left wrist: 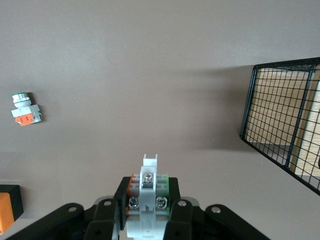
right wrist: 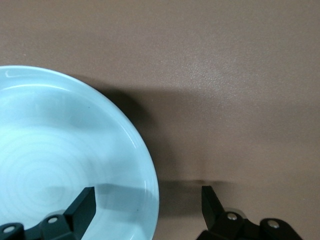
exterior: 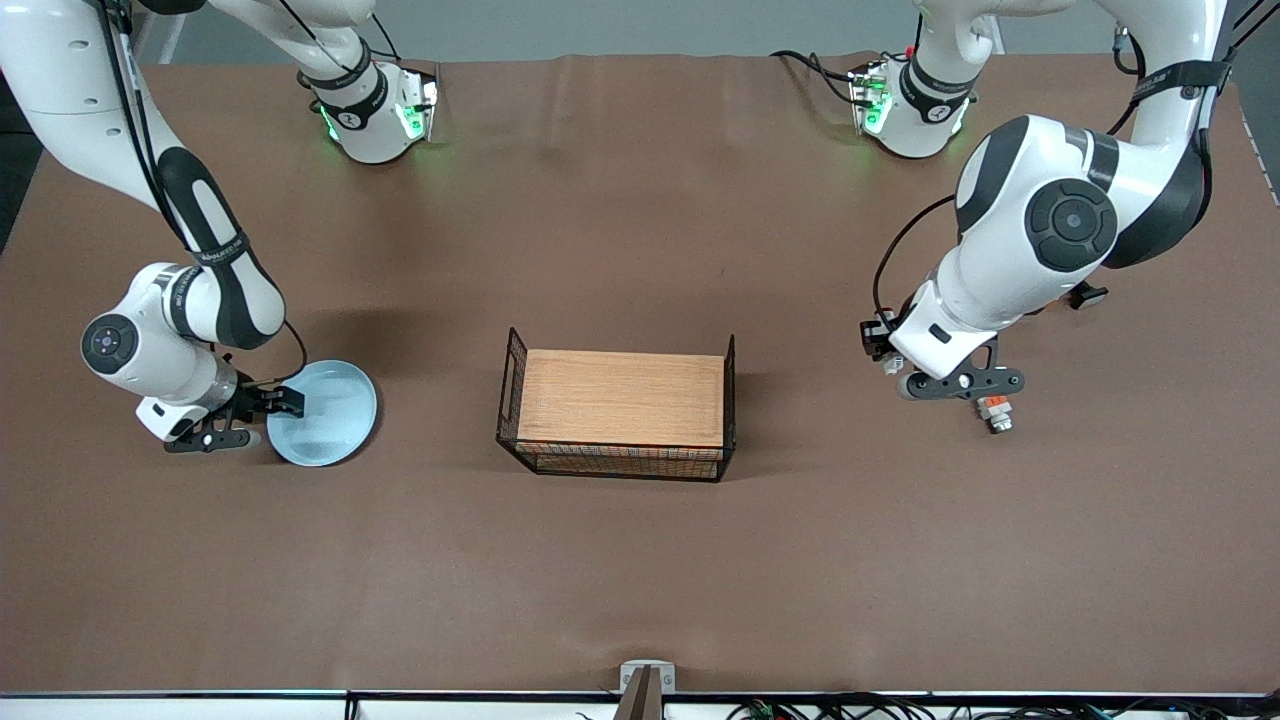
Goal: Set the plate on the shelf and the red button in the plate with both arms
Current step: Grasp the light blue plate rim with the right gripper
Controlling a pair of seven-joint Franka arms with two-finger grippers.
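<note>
The pale blue plate (exterior: 325,412) lies on the table toward the right arm's end. My right gripper (exterior: 262,416) is open at its rim. In the right wrist view one finger (right wrist: 82,207) is over the plate's (right wrist: 65,160) inside and the other finger (right wrist: 212,202) is outside it, with the gripper (right wrist: 147,210) astride the rim. My left gripper (exterior: 958,385) is high over the table toward the left arm's end. In the left wrist view the gripper (left wrist: 148,202) is shut on the red button (left wrist: 149,192), a white part with a green side; its cap is hidden.
The wooden-topped wire basket (exterior: 620,400) stands mid-table and also shows in the left wrist view (left wrist: 285,125). A similar white part with an orange block (exterior: 996,411) lies below the left gripper, also seen from its wrist (left wrist: 25,108). An orange box (left wrist: 6,210) shows at that view's edge.
</note>
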